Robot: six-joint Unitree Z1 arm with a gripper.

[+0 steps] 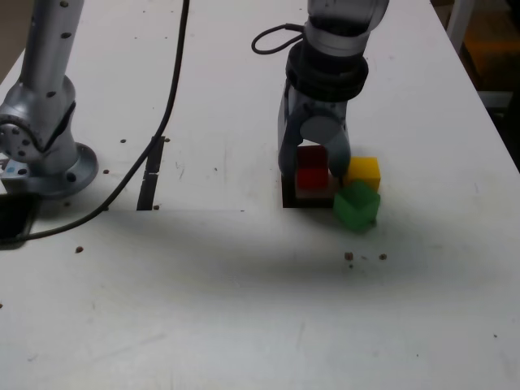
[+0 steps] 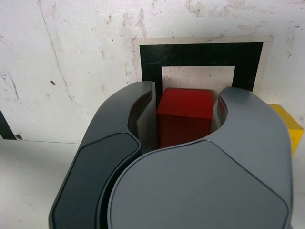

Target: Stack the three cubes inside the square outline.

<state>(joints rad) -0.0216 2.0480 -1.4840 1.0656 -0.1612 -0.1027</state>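
Fingers (image 2: 183, 117) w/ red cube (image 2: 185, 117) betw them, over square outline (image 2: 200, 55)

Exterior view looks down across the table (image 1: 244, 309) from in front, while the wrist view peers close past the gripper (image 2: 186, 114); both share the red cube (image 1: 311, 175).

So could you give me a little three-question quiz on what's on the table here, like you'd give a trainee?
1. True or false: the red cube sits between the fingers of the hand, over the square outline.
2. Which cube lies nearest the camera in the exterior view: A) yellow cube, B) green cube, C) red cube?
3. Fill in: no cube is yet ____ on another.

Key: 1 true. 2 B. 3 stacked; the yellow and green cubes rest on the table at the outline's edge, on the exterior view's right.
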